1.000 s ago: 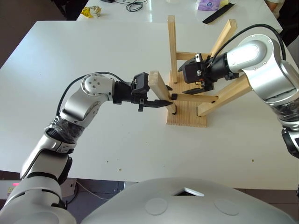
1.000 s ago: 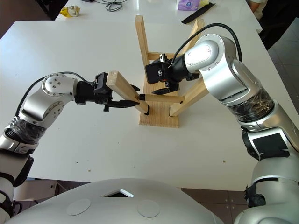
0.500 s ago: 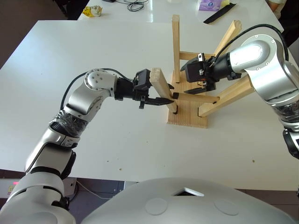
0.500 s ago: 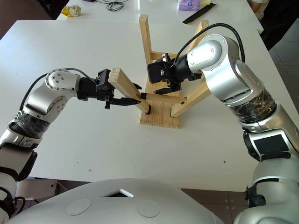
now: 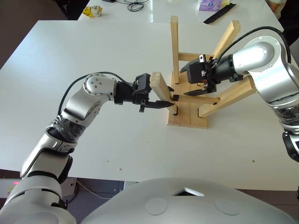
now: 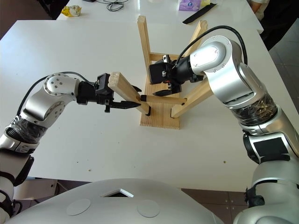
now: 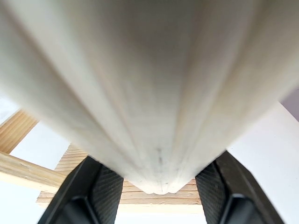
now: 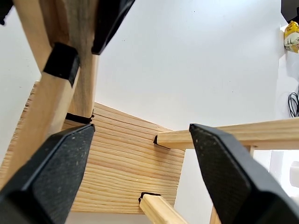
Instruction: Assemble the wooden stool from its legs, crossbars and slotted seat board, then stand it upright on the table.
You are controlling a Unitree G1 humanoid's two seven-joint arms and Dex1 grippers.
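- A small yellow crumpled object (image 5: 94, 10) lies far off at the back left, on a second white surface beyond the white desk (image 5: 70, 60).
- The left claw (image 5: 166, 96) comes in from the left, low over the middle of the desk. It is clamped on a pale square-section wooden leg (image 5: 158, 85). In the left wrist view one black finger (image 7: 96, 189) presses against each side of the wood.
- That held leg tilts up and to the left. Its lower end meets the near-left corner of the board, beside a small black fitting.
- The slotted wooden seat board (image 5: 187, 117) lies flat on the desk, just right of centre, and the other stool parts rise from it.
- An upright wooden leg (image 5: 174, 46) stands at the board's far-left corner, with a short bar running rightwards from its middle.
- A thin wooden crossbar (image 5: 198, 99) runs across above the board, from near the held leg to the near-right leg.
- The right claw (image 8: 142, 140) hangs just above this crossbar with its two black fingers spread wide and nothing between them. I cannot tell whether the lower finger touches the bar.
- Two leaning wooden legs (image 5: 230, 94) splay outwards to the right, one near and one far.
- A purple packet (image 5: 207, 4) sits on the surface at the back right.
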